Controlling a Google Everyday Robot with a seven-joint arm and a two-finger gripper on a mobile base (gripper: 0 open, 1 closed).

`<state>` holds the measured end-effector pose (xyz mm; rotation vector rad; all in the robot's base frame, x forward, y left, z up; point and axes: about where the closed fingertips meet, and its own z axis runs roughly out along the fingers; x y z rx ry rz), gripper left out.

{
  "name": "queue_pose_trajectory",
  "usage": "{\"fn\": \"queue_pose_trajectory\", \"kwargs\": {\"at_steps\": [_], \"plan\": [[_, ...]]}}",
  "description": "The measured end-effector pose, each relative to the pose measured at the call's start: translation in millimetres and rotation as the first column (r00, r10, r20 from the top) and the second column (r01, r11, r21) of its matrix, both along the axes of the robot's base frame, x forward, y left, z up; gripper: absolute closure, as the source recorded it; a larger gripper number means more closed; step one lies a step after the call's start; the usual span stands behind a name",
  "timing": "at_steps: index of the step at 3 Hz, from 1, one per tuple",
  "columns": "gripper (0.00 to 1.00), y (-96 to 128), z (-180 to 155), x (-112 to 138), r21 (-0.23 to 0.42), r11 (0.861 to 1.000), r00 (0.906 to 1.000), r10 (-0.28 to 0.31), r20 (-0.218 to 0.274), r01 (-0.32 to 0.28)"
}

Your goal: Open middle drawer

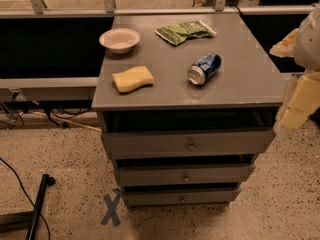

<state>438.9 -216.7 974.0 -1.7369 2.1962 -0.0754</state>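
Speckled beige floor runs under a grey cabinet (pixel 187 134) that stands against a dark wall with a metal rail. At the far left a black stand (pixel 36 210) lies on the floor beside a thin black cable (pixel 20 186), and a blue tape cross (pixel 111 209) is stuck just by the cabinet's lower left corner.

On the tabletop (pixel 245 84), from the left, sit a white bowl (pixel 119 39) near the back, a yellow sponge (pixel 132 78) nearer the front, a green snack bag (pixel 185 31) lying flat at the back, and a blue can (pixel 204 68) on its side towards the middle.

Below the tabletop are three drawers, one above another. The middle drawer (pixel 150 176) lies between the tall top drawer (pixel 145 145) and the thin bottom drawer (pixel 150 198); it looks pushed in, with a small round knob (pixel 185 176) at the centre of its front and a dark gap above it.

At the right edge the cream-coloured hand (pixel 300 101) hangs beside the cabinet's front right corner, level with the tabletop and top drawer, apart from the middle drawer. The hand's fingers are apart.
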Motion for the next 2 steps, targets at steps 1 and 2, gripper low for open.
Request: {"fn": "queue_pose_trajectory", "kwargs": {"at_steps": [1, 2], "plan": [[0.0, 10, -27, -10, 0.075, 0.994, 0.9973, 0.073, 0.01, -0.074], [0.0, 29, -95, -30, 0.236, 0.961, 0.9891, 0.145, 0.025, -0.147]]}}
